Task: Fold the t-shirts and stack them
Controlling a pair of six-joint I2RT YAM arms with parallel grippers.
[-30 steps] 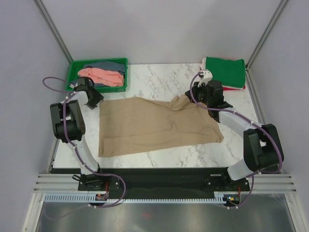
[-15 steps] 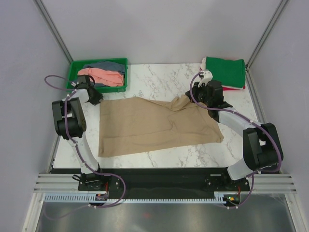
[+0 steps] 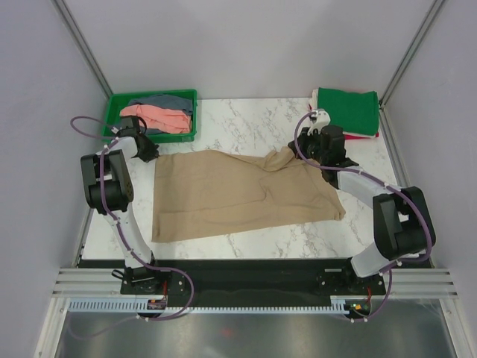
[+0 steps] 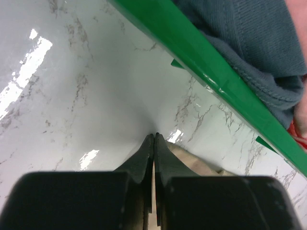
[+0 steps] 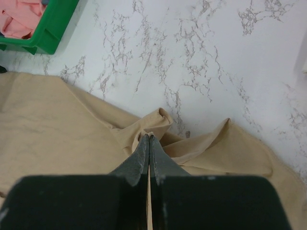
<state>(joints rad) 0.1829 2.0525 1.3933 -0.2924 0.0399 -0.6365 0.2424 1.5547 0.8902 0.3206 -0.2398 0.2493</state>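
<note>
top external view: a tan t-shirt (image 3: 238, 194) lies spread across the middle of the marble bench (image 3: 246, 119), mostly flat, bunched into a raised fold at its upper right edge. the left end effector (image 3: 151, 154) sits at the shirt's upper left corner, just below the green tray (image 3: 153, 95) in the upper left of the frame. the tray holds a salmon t-shirt (image 3: 160, 118) lying over a grey-blue t-shirt (image 3: 168, 101). the right end effector (image 3: 298, 153) meets the raised fold. in the upper right, a folded dark green t-shirt (image 3: 346, 108) lies on a red t-shirt (image 3: 361, 136), of which only an edge shows.

left wrist view: the left end effector (image 4: 153, 136) has its fingers pressed together, with a sliver of the tan t-shirt (image 4: 187, 160) clamped between them low on the bench (image 4: 72, 96). the tray's rim (image 4: 216, 72) runs diagonally across the upper right, with the grey-blue t-shirt (image 4: 259, 43) behind it.

right wrist view: the right end effector (image 5: 147, 136) has its fingers together, pinching a puckered fold of the tan t-shirt (image 5: 57, 124). the cloth rises in ridges on either side of the tips. the tray (image 5: 53, 28) and the salmon t-shirt (image 5: 19, 19) fill the upper left corner.
</note>
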